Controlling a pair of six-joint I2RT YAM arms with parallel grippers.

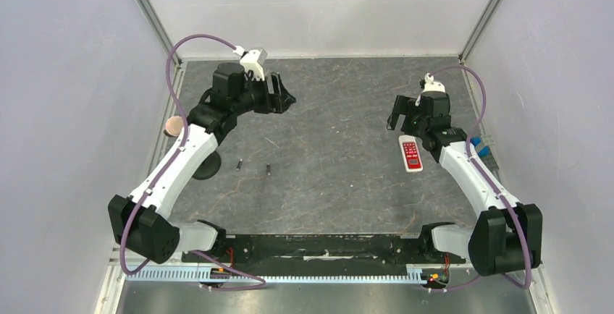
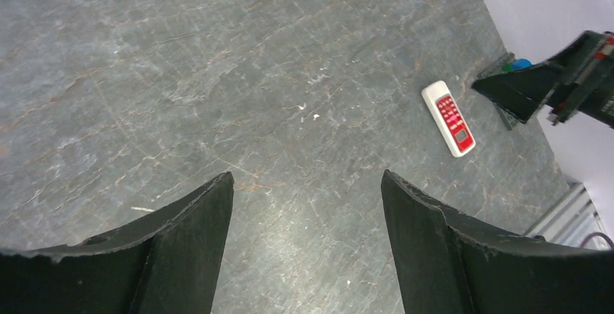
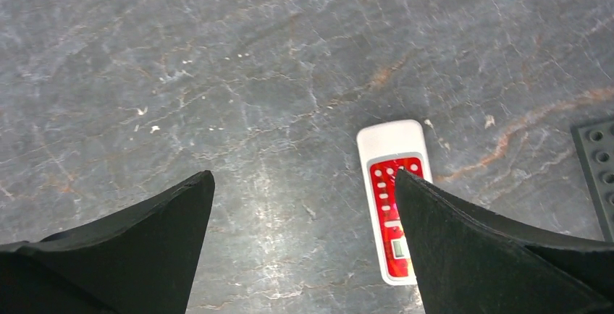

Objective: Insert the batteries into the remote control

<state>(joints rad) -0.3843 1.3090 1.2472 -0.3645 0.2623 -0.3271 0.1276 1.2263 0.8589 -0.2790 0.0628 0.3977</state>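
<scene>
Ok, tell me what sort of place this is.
Probably a lab robot test cell, not a home: plain white panel walls on metal posts box in a grey stone-look table, and the left arm and right arm are bolted at its near edge.

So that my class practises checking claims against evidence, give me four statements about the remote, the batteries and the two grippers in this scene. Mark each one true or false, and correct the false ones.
1. The remote control lies face up, its red button panel showing. True.
2. The right gripper is shut on the remote control. False: its jaws stand open and empty, and the remote control lies on the table.
3. The two batteries lie on the table, apart from the remote control and on the left arm's side. True.
4. The left gripper holds a battery. False: it is open with nothing between its fingers.
</scene>
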